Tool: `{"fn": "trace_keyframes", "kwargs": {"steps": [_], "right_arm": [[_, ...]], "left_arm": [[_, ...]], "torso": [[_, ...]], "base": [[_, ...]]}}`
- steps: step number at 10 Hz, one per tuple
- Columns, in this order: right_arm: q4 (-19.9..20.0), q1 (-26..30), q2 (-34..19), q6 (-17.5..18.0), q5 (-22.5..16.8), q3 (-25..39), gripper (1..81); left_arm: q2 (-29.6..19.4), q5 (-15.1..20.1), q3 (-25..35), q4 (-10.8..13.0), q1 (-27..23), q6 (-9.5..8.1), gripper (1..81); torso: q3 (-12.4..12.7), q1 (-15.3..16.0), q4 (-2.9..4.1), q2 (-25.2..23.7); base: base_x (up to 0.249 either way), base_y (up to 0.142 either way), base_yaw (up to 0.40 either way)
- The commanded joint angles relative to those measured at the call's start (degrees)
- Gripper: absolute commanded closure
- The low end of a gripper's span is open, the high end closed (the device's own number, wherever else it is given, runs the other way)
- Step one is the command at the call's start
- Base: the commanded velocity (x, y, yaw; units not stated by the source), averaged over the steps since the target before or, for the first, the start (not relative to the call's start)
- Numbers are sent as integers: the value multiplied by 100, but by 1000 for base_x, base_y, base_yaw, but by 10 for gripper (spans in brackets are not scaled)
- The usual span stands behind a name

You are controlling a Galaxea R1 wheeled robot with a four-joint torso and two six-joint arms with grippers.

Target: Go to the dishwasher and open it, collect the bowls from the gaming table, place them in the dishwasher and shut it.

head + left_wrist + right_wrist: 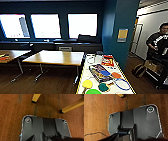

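Observation:
The dishwasher and the bowls are out of view. The head view looks into a room with dark blue walls and three bright windows (46,25). Below my left wrist lies brown wooden floor (11,112), with two yellow table legs (35,97) standing close by. My right wrist hangs over the same floor (96,112), near the foot of one yellow leg (120,95). The wrist views do not show how the grippers stand.
A white table with a yellow edge (85,72) is right in front, holding coloured round paddles (87,83), a racket (122,83) and a red packet (108,60). Two wooden tables (56,57) stand left. A blue pillar (120,30), a person (158,40) and a bag (138,70) are right. A thin cable (95,133) crosses the floor.

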Motion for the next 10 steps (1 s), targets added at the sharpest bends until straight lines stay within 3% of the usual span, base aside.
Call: {"fn": "trace_keyframes", "kwargs": {"steps": [1,4,5,6,9,10], "right_arm": [[110,420,-1799,133,-70,2160,10],[155,561,-3118,133,316,3858,10],[146,605,-3364,133,351,4157,10],[154,667,-3751,133,439,4623,10],[172,921,-4524,133,545,5397,10],[190,1000,-4676,133,537,5548,10]], "left_arm": [[-460,209,604,5,-292,-13,10],[-628,209,870,14,-309,-13,10],[-619,209,870,14,-301,-13,10],[-585,209,861,14,-309,-5,10],[-548,209,860,23,-318,-4,10],[-690,200,1028,23,-326,-13,10]], "torso": [[0,5,0,0],[0,5,0,0],[0,5,0,0],[-170,5,0,0],[-332,5,0,0],[-238,5,0,0]], "base": [[0,0,0],[0,0,0],[0,0,0],[0,0,0],[0,0,0],[0,0,0]]}}
